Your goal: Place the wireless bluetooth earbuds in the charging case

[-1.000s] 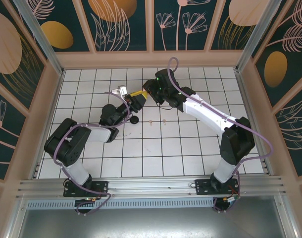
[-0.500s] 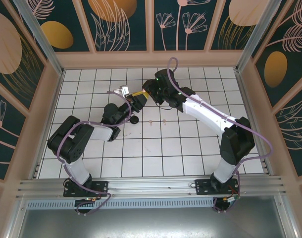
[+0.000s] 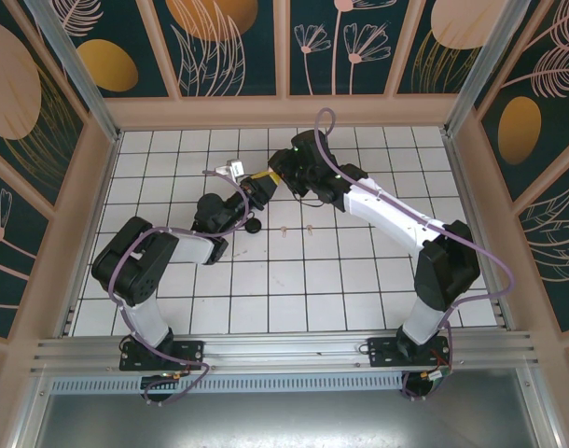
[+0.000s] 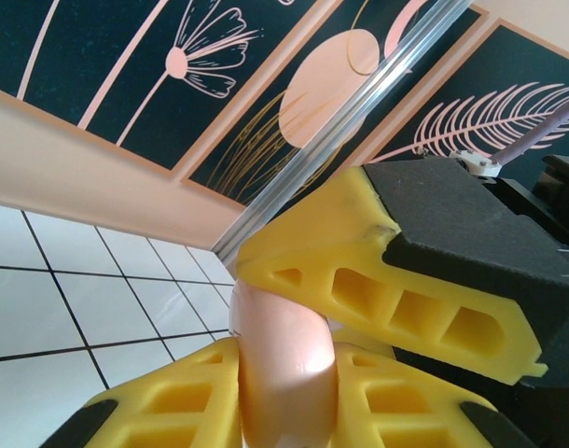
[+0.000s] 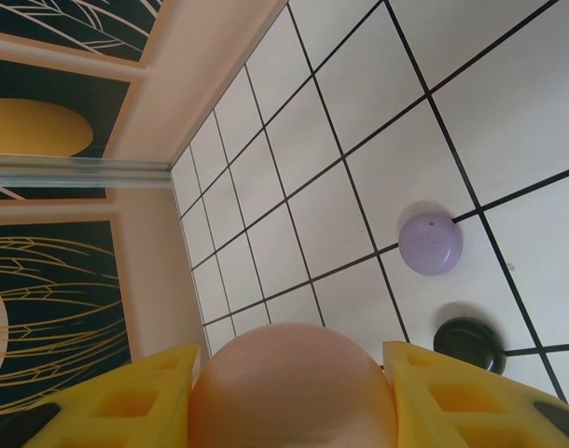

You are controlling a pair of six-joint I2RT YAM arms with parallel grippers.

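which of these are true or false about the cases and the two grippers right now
1. The right gripper has the pink case between its fingers: true.
2. The purple case lies on the tiled table: true.
3. The left gripper holds the black case: false, the black case lies on the table; the left gripper is shut on the pink case.
4. The purple case is stacked on the black case: false, they lie apart on the tiles.

Clamped on a pale pink case (image 4: 283, 364) with the left gripper (image 4: 286, 406). Just above the case, touching it, a yellow-and-black finger (image 4: 396, 280).
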